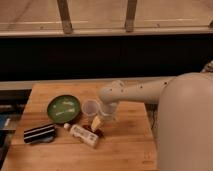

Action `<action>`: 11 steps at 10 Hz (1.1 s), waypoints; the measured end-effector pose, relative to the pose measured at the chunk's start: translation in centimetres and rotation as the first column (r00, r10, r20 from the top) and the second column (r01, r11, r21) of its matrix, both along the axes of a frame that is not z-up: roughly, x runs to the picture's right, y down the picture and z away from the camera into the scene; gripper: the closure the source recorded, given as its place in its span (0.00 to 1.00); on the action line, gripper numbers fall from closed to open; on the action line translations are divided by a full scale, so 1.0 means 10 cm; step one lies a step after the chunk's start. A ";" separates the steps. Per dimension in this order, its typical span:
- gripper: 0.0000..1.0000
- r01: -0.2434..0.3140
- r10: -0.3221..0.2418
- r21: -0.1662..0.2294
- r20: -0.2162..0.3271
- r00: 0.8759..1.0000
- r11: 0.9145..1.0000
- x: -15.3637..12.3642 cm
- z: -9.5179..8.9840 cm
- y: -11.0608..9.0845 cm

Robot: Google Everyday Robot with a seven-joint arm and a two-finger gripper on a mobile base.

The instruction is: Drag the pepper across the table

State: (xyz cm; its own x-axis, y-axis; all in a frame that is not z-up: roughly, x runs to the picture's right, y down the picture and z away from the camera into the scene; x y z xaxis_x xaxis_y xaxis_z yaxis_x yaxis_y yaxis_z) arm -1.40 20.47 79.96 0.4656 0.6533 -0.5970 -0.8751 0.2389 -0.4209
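Note:
The pepper (95, 131) is a small dark red-brown piece lying on the wooden table (125, 147), just right of the white bottle (83, 135). My gripper (100, 121) hangs from the white arm that reaches in from the right. It is low over the table, directly above and touching or nearly touching the pepper's far end, which it partly hides. A clear plastic cup (90, 107) stands just left of the gripper.
A green bowl (64, 108) sits at the left. A black striped object (39, 133) lies near the front left edge. My white body (187, 130) fills the right side. A dark wall and railing run behind the table.

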 end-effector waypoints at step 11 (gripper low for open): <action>0.24 0.020 -0.020 -0.008 -0.004 1.000 1.000 -0.08 0.23 0.15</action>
State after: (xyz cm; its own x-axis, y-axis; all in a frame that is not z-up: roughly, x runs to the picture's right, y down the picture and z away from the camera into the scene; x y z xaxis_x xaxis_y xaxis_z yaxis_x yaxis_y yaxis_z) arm -2.16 21.98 82.22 0.4762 0.6391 -0.6040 -0.8717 0.2529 -0.4197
